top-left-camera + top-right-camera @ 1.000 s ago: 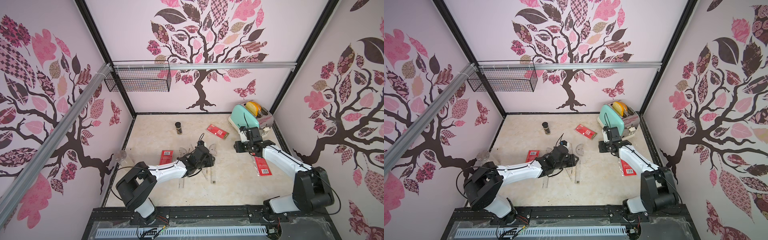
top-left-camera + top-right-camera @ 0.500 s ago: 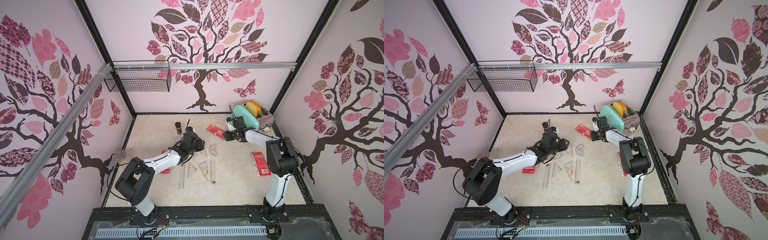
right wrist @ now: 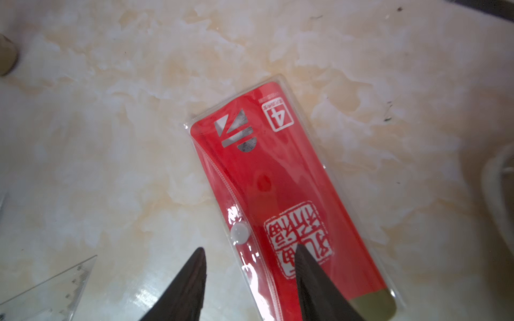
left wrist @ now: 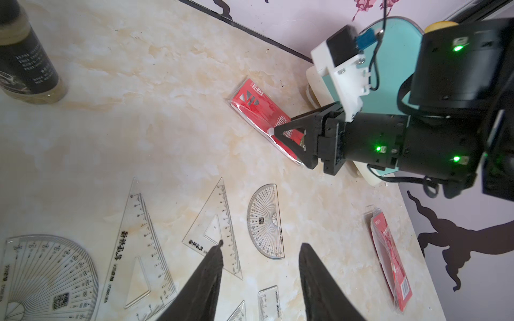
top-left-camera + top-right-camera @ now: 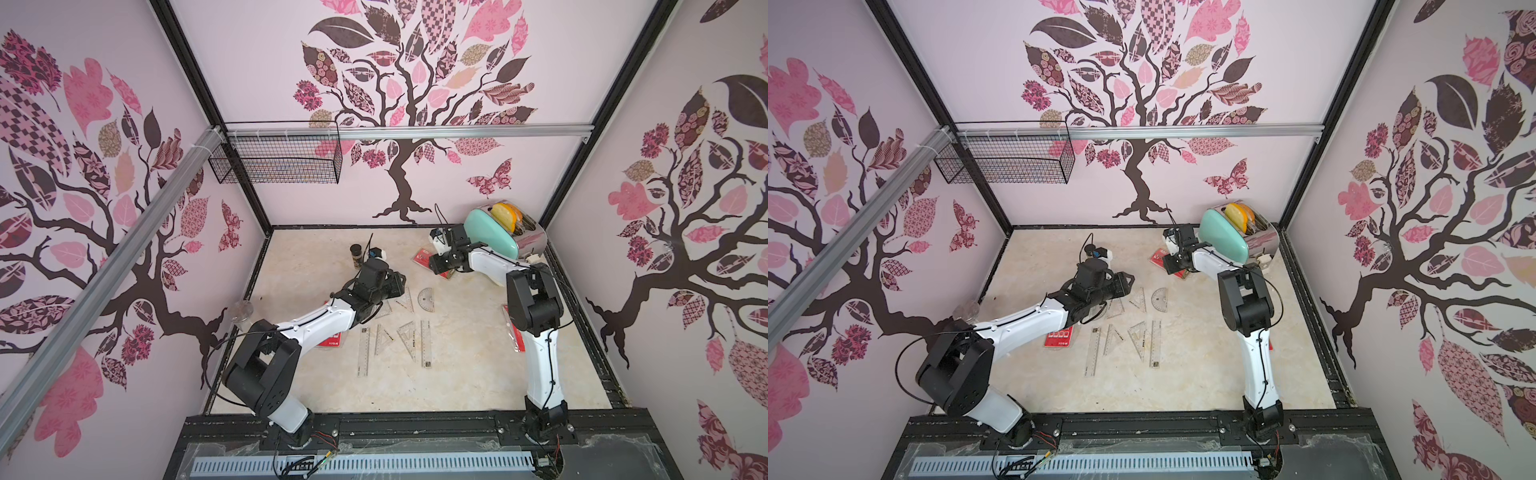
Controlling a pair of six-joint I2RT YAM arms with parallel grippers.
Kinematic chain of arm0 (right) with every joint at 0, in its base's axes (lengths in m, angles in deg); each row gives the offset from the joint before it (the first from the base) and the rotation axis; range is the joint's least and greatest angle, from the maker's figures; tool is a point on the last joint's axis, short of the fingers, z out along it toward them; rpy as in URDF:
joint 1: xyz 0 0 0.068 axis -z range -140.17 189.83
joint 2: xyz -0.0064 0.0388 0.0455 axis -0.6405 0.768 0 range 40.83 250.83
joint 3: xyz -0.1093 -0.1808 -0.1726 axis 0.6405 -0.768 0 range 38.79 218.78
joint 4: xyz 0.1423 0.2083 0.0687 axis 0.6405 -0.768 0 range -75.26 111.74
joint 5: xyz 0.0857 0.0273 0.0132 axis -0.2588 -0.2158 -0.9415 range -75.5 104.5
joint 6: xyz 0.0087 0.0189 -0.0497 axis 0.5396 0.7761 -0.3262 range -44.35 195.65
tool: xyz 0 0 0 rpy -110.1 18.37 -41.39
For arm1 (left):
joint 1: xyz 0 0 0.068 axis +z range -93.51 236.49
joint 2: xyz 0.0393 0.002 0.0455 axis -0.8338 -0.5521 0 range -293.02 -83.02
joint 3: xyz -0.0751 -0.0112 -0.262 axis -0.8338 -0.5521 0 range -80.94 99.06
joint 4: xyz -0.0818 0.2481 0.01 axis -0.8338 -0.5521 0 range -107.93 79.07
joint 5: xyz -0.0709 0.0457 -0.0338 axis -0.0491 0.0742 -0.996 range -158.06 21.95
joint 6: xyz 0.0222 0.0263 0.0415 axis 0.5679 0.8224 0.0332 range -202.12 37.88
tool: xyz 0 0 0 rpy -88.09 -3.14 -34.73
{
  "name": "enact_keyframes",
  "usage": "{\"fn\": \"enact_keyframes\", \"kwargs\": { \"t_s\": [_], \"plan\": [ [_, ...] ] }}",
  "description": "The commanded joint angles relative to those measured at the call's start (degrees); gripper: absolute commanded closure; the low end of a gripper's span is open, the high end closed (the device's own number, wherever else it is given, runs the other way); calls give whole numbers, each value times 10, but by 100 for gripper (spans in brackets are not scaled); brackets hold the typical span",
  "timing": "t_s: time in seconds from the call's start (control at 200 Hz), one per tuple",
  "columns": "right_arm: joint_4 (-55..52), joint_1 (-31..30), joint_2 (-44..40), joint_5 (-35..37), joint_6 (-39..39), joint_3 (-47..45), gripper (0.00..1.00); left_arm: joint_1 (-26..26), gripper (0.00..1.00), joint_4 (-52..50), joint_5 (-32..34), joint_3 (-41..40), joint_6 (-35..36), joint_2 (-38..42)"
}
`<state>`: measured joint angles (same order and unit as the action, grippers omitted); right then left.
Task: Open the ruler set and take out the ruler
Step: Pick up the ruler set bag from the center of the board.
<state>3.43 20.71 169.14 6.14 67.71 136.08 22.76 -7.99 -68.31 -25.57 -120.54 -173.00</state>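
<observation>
R gripper, jaws spread & empty, hangs low over red pouch lying flat at 1 o'clock on table by toaster, fingers straddling its snap edge, prob. to pinch it open; L gripper, also spread & empty, hovers mid-table over loose set squares.

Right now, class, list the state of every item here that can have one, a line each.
Red plastic ruler-set pouch: flat on the table, snap looks fastened.
Right gripper: open, over that pouch.
Left gripper: open, empty.
Dark cylindrical bottle: upright.
Mint-green toaster: slices standing in its slots.
Clear plastic straight ruler: out, lying flat.
</observation>
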Motion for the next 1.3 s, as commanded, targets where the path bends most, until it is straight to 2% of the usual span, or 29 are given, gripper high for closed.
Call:
{"fn": "enact_keyframes", "kwargs": {
  "t_s": [0.0,0.2,0.465,0.745,0.925,1.105,1.295],
  "plan": [
    [-46,-6,17,8,-11,28,47,6,52,2,2,-11,11,20],
    [-68,-17,44,42,-18,50,51,19,52,4,-2,-24,9,32],
    [-123,-32,97,102,-23,108,66,39,52,9,-10,-40,5,50],
    [-133,-48,99,125,-24,97,64,55,52,14,-16,-54,3,66],
    [-148,-51,109,158,-20,102,77,57,52,16,-18,-55,2,67],
    [-154,-52,108,159,-15,96,100,59,52,16,-20,-53,0,67],
    [-153,-52,107,141,-8,103,100,60,52,18,-20,-51,0,68]
  ]
}}
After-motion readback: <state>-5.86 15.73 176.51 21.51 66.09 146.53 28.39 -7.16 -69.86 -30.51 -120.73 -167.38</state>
